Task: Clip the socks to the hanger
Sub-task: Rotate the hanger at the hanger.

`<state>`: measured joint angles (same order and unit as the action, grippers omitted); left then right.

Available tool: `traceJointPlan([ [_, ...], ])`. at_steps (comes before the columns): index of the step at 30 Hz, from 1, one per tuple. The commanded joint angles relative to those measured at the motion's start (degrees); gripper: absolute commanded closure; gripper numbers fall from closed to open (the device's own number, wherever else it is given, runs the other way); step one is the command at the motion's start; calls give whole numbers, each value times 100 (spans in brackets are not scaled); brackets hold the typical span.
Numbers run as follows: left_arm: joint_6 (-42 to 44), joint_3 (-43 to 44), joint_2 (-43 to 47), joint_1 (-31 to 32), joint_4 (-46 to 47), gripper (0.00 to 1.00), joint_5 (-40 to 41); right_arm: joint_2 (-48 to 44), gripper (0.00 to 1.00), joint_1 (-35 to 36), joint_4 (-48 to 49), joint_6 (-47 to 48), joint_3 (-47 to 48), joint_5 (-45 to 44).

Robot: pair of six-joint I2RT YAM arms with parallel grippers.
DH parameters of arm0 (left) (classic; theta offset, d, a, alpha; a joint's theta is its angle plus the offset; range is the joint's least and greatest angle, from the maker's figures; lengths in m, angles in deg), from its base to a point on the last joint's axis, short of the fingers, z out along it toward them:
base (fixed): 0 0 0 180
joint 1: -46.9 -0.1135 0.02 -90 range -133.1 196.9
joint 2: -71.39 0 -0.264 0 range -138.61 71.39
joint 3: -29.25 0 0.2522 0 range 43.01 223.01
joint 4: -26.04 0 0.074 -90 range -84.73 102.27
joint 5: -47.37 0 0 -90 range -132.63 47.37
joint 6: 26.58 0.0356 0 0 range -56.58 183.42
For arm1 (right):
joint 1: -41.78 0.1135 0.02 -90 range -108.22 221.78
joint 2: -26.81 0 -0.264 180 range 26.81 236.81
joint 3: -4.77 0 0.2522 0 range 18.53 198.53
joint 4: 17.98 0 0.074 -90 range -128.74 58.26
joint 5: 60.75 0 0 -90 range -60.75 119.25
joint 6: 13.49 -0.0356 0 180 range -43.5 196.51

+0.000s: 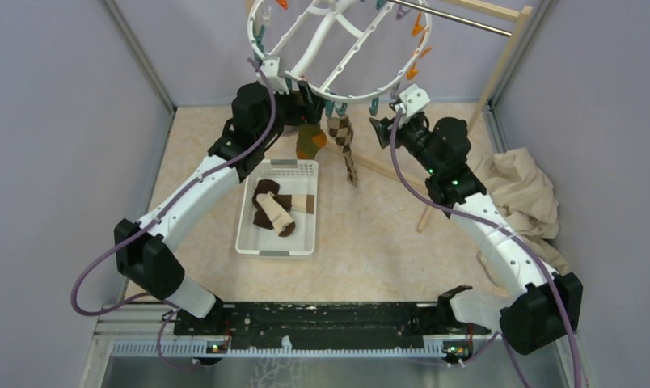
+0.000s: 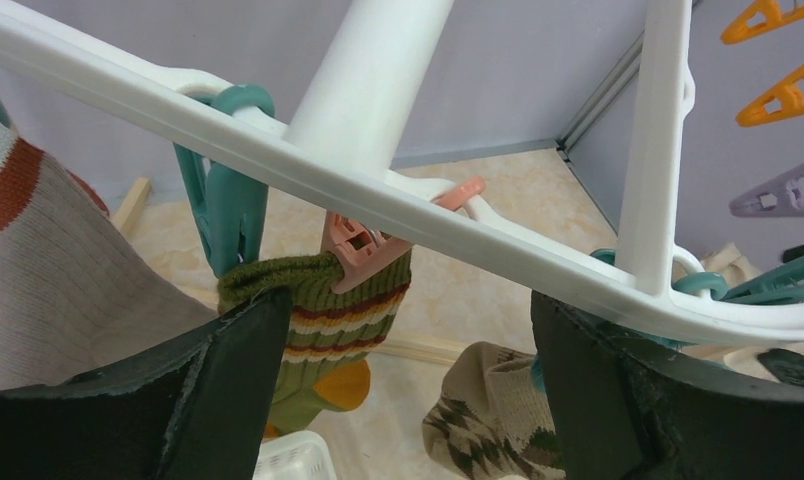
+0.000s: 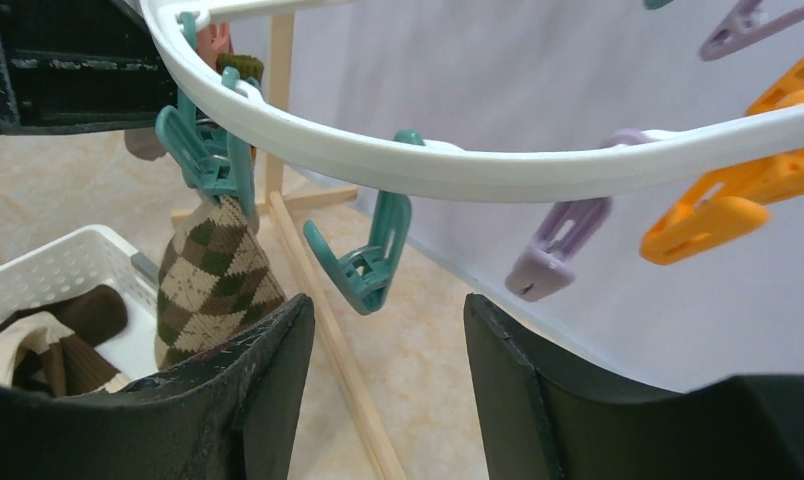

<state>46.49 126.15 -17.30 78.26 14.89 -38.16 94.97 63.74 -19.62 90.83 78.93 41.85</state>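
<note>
The overhead view shows the large white plastic oval hanger (image 1: 315,42) above both arms, and dark brown and cream socks (image 1: 273,206) lying in a white slotted basket (image 1: 277,245) on the table. The left wrist view shows how the green-orange striped sock (image 2: 328,330) hangs: a salmon peg (image 2: 363,245) pinches its cuff under the rim. The left gripper (image 2: 408,390) gapes wide just below, holding nothing. The right wrist view shows the brown-cream argyle sock (image 3: 213,280) clipped in a teal peg (image 3: 203,150). The right gripper (image 3: 388,390) stands open and empty beneath a free teal peg (image 3: 368,260).
</note>
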Motion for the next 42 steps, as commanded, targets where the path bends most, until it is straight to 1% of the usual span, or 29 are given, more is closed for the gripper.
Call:
traceJointPlan([
  [1, -122, 396, 47, -136, -183, 5, 35, -651, 43, -84, 113, -402, -102, -288],
  [3, -223, 456, 27, -221, -234, 5, 53, -830, 45, -172, 174, -634, -209, -551],
  [6, -354, 407, 80, -310, -236, 5, 90, -938, 46, -255, 184, -991, -197, -1205],
  [8, -372, 374, 131, -331, -235, 5, 126, -873, 47, -267, 114, -1131, -53, -1718],
  [12, -381, 385, 146, -392, -445, 5, 236, -690, 48, -279, 232, -1347, 54, -2165],
  [14, -381, 396, 137, -412, -482, 5, 255, -616, 48, -288, 304, -1376, 113, -2119],
  [18, -432, 388, 122, -432, -457, 5, 161, -169, 48, -288, 555, -1355, 335, -2010],
  [21, -469, 388, 119, -433, -438, 5, 65, 205, 48, -293, 702, -1388, 563, -1666],
  [23, -448, 397, 131, -436, -459, 5, 78, 291, 48, -288, 814, -1662, 605, -1409],
  [28, -513, 341, 339, -436, -486, 4, -57, 162, 48, -224, 981, -1945, 383, -858],
  [32, -736, 127, 610, -420, -311, 4, -393, -25, 48, 129, 1108, -1829, 90, -790],
  [35, -762, 111, 683, -387, -328, 5, -794, -46, 48, 348, 1196, -1804, -11, -719],
  [38, -623, 363, 676, -323, -650, 5, -856, 12, 48, 528, 1196, -1787, -34, -645],
  [42, -568, 346, 903, -213, -654, 5, -816, -16, 48, 834, 1261, -1738, -150, -667],
])
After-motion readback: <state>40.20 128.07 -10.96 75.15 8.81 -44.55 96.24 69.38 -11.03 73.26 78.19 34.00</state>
